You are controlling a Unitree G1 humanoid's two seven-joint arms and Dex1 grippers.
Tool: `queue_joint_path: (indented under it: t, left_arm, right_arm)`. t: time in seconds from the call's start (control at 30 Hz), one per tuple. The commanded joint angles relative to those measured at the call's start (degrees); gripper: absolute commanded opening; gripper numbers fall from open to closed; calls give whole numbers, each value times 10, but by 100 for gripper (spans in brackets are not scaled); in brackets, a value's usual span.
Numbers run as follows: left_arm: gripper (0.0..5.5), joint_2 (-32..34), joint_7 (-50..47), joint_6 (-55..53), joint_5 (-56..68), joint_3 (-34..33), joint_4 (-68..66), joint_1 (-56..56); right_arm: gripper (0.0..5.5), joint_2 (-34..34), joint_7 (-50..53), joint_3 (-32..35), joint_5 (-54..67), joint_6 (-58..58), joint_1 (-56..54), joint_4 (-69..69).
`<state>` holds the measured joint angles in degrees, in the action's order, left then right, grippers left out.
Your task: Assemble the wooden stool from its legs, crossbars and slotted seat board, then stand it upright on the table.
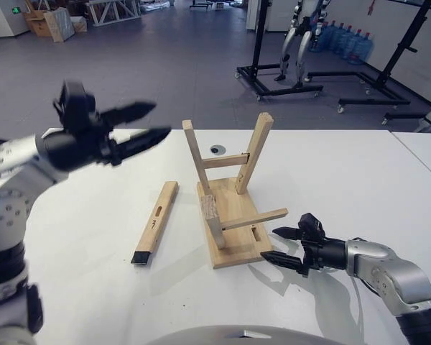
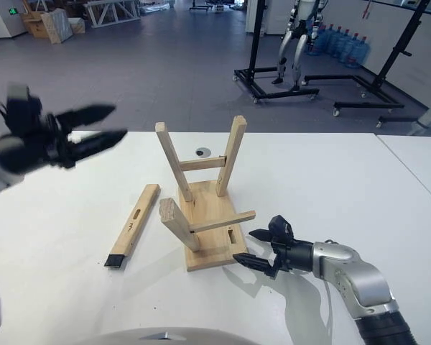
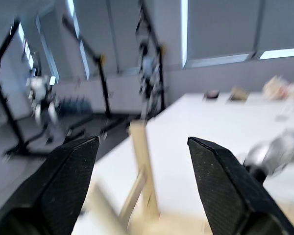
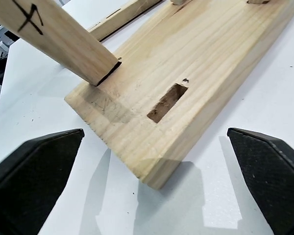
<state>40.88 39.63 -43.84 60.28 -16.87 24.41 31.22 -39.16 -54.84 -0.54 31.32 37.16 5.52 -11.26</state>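
Far left, above the table (image 1: 345,165), left claw (image 1: 160,119) hangs spread, empty. Next, one loose leg (image 1: 156,221) lies flat just beside the seat board (image 1: 233,214). Board lies flat, three socketed legs (image 1: 253,152) pointing up, two crossbars (image 1: 226,160) fitted; near leg looks tilted. One empty slot (image 4: 166,102) remains. Right claw (image 1: 269,244), released, sits at board's near right corner. Remaining, I'd judge: fourth leg, any further crossbars, flip upright.

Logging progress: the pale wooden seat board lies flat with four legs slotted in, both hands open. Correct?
No: three legs are slotted in. The right wrist view shows an empty slot in the pale wooden seat board; the fourth square wooden leg lies loose beside it. The rest holds.
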Motion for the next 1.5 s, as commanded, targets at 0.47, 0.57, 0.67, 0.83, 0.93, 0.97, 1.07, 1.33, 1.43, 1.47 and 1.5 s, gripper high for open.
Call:
queue_joint_path:
  t: [0.47,0.57,0.67,0.83,0.93,0.97,1.07,1.33,1.43,1.47,1.5]
  left_arm:
    - [328,-159,-73,-68,165,154,-4,68]
    - [328,-168,-84,-64,182,147,-17,101]
    - [328,-167,-85,-65,180,146,-16,103]
    - [328,-146,-49,-64,121,182,14,-4]
    - [328,-134,-6,-40,43,235,24,-93]
    - [328,-131,14,-18,-2,266,15,-119]
    - [328,-139,48,44,-91,322,-28,-142]
    - [328,-154,8,55,-60,226,-46,-44]
    - [328,-140,-10,34,-36,181,-33,-8]
    - [328,-137,-19,24,-21,164,-30,7]
    - [328,-131,-27,17,-10,147,-26,21]
  right_arm:
    - [540,5,-31,-32,-38,-22,-112,74]
    - [540,7,-31,-32,-40,-23,-112,77]
    - [540,9,-32,-33,-40,-23,-113,77]
    - [540,10,-34,-33,-40,-22,-104,73]
    - [540,9,-34,-34,-41,-22,-94,69]
    - [540,8,-35,-35,-42,-23,-92,70]
    - [540,6,-37,-36,-46,-25,-89,74]
    - [540,15,-27,-18,-27,-7,-87,47]
    - [540,16,-24,-16,-26,-7,-78,45]
    - [540,16,-24,-15,-25,-6,-75,43]
    - [540,17,-23,-15,-25,-5,-75,42]
